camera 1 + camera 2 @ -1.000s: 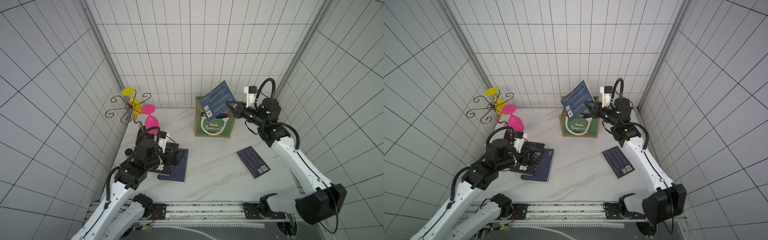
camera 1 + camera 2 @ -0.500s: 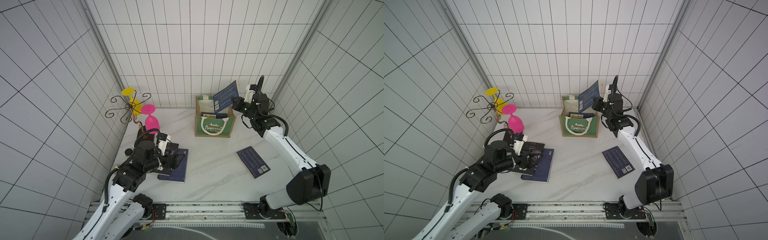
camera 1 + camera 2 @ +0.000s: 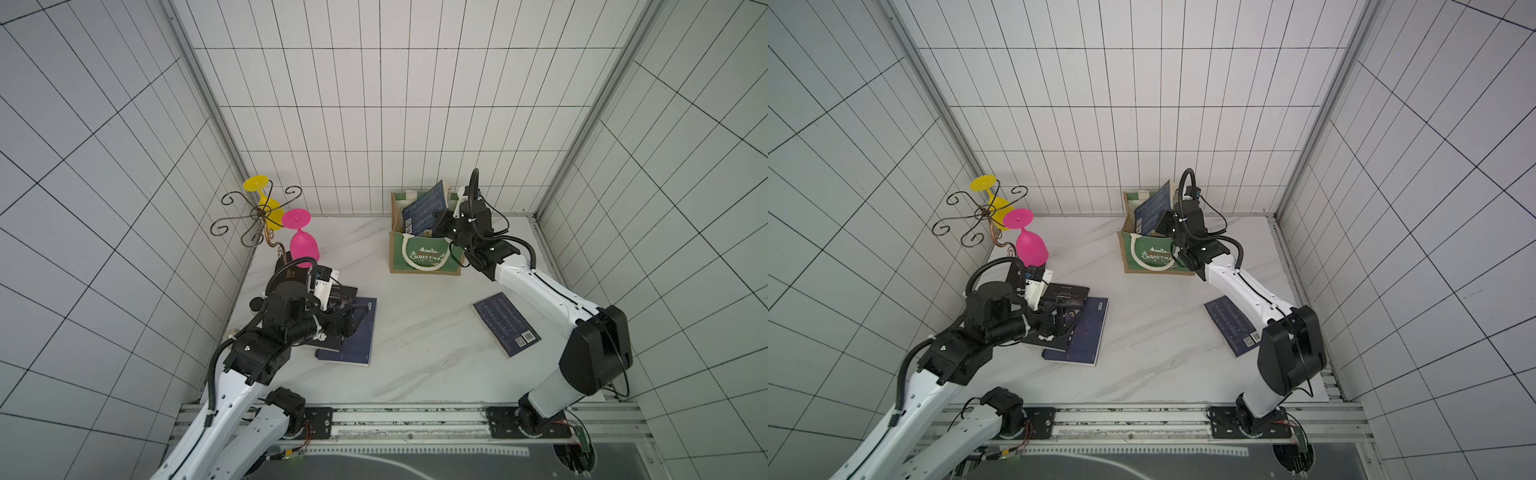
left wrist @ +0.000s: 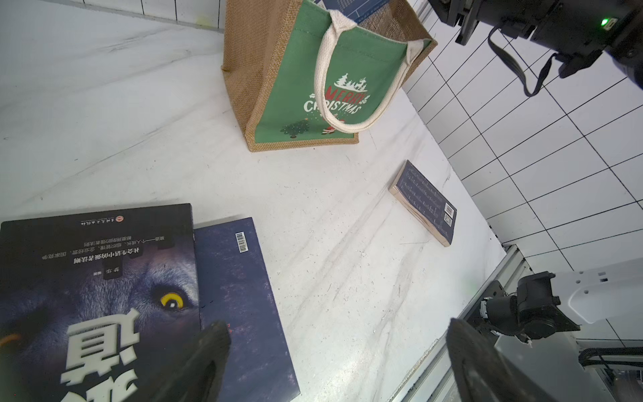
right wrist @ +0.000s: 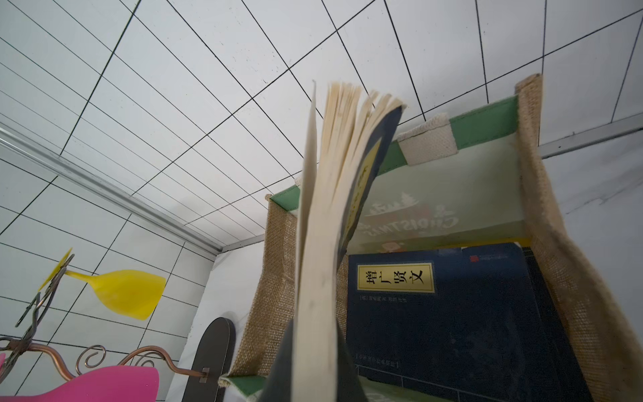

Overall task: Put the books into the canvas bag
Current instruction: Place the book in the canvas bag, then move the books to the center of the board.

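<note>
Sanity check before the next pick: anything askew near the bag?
Yes: the navy book gripped by the right gripper leans tilted, half out of the canvas bag, its pages fanning loose.

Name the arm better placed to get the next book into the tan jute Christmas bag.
Right. The right gripper is shut on a navy paperback tilted into the tan jute bag. The left gripper hangs open above the black wolf-cover book, holding nothing.
</note>
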Controlling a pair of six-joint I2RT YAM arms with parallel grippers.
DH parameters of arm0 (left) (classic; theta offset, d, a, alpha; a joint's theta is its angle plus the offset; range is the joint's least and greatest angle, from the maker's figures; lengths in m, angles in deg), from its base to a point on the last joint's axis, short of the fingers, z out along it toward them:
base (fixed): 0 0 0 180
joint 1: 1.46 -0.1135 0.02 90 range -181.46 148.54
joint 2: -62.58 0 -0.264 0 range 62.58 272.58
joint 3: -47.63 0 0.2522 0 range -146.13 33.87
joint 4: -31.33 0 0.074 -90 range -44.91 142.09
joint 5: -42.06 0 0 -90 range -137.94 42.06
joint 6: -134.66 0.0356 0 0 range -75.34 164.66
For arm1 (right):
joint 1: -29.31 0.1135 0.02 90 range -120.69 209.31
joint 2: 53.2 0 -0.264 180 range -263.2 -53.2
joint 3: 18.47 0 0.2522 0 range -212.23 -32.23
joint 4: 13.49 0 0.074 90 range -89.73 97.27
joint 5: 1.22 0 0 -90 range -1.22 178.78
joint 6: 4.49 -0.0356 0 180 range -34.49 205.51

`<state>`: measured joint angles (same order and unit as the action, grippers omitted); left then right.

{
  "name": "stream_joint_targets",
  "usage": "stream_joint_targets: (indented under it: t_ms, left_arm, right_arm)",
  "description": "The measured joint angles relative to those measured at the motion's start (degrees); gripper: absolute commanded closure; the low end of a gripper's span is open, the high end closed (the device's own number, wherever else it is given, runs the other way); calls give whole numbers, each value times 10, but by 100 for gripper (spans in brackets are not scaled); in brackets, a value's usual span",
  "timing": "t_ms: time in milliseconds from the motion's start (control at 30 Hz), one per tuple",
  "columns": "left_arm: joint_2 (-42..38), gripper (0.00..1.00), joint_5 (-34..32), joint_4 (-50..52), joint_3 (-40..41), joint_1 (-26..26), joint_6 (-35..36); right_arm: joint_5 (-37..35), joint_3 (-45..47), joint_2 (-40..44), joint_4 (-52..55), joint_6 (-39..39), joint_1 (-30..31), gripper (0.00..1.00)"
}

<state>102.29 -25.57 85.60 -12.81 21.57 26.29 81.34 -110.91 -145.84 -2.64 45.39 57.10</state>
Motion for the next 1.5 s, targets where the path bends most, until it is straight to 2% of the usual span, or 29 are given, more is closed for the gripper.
stream_joint_targets:
  t_ms: [67, 233, 300, 433, 700, 800, 833, 1100, 1367, 1500]
  left_arm:
    - [-1, 3, 0, 0, 0, 0, 0]
    - [-5, 3, -2, 0, 0, -2, 0]
    - [-6, 3, -3, 0, 0, -3, 0]
    - [-5, 3, -9, 0, 0, -8, 0]
    - [17, 3, -31, 0, 0, -17, -4]
    - [26, 3, -50, 1, 0, -18, -10]
    - [29, 3, -61, 1, 0, -18, -12]
    - [92, 3, -130, 10, 0, -42, -42]
    - [148, 3, -184, -21, 28, -110, -94]
    - [198, 3, -219, -47, 30, -135, -109]
  right_arm:
    - [-9, 0, -8, -1, -9, -1, 91]
    - [-24, 0, -23, 0, -29, -1, 53]
    - [-27, 0, -23, 1, -33, -2, 42]
    - [-35, 0, -23, 3, -38, -2, 32]
    - [-38, 0, -5, 16, -13, -4, 18]
    - [-25, 0, 13, 25, 10, -5, 8]
    - [-13, 0, 21, 26, 20, -5, 2]
    - [134, 21, 77, 24, 94, 14, 2]
    - [210, 156, 130, 9, 127, 113, 2]
    - [236, 225, 134, -12, 124, 137, 2]
